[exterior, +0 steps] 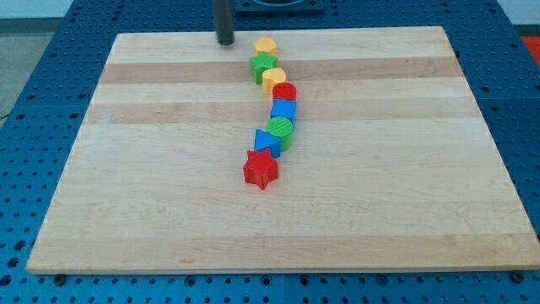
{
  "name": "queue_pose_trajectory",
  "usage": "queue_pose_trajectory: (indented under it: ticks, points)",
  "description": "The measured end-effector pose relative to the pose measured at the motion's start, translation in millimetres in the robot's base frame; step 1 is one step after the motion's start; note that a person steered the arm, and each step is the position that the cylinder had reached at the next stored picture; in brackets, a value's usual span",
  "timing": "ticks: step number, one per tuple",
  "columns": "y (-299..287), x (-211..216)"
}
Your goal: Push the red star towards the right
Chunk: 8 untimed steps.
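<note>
Judging from the camera view, the red star (261,169) is a small, rigid, light block, likely to slide readily on the wooden board (405,211); contact belongs on its view-left face. It sits at the chain's lower end, touching the blue block (267,142). My tip (225,41), fingerless, touches nothing near the view's top edge, well apart from the star.

I am working in a lab or test bench: a pale wooden board (169,211) lies on a blue perforated mounting plate (34,101) whose studded grid shows along every edge of the frame.
</note>
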State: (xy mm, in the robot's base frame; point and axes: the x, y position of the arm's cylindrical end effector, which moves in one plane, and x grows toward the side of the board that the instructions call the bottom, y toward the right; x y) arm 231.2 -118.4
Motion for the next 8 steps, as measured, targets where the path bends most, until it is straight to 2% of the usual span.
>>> queue_pose_trajectory:
  ticks: [1,4,5,6,8]
  points:
    - [-17.3,55.7]
    - [-18.7,247.5]
    - [-5.4,284.1]
    - [14.2,299.7]
    - [52.9,303.6]
